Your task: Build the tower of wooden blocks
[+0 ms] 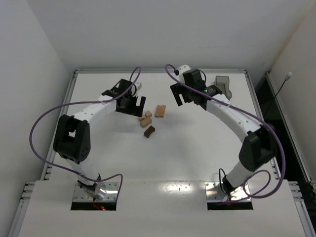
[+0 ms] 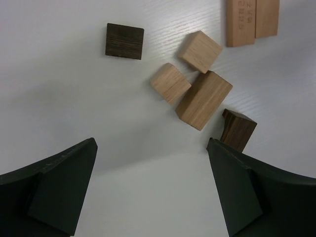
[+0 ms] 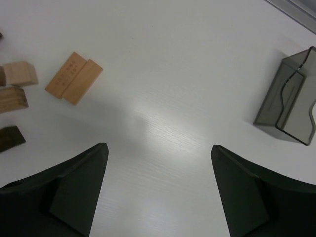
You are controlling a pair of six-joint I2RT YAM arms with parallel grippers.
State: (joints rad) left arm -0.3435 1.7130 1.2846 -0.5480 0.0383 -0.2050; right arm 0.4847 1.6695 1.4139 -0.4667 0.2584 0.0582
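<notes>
The wood blocks lie loose and flat on the white table; no stack stands. In the left wrist view I see a dark brown square piece [image 2: 124,41], two tan cubes [image 2: 200,51] [image 2: 170,82], a tan bar [image 2: 204,99], a dark brown notched piece [image 2: 238,129] and two tan bars side by side [image 2: 252,19]. My left gripper [image 2: 152,145] is open and empty just short of them, its right finger near the notched piece. In the top view it [image 1: 138,107] sits left of the cluster [image 1: 147,122]. My right gripper [image 3: 159,148] [image 1: 181,98] is open and empty, right of the paired bars [image 3: 74,78] [image 1: 160,110].
A translucent grey plastic tray [image 1: 224,86] stands at the back right, also in the right wrist view [image 3: 291,98]. A metal frame rims the table [image 1: 74,79]. Purple cables loop off both arms.
</notes>
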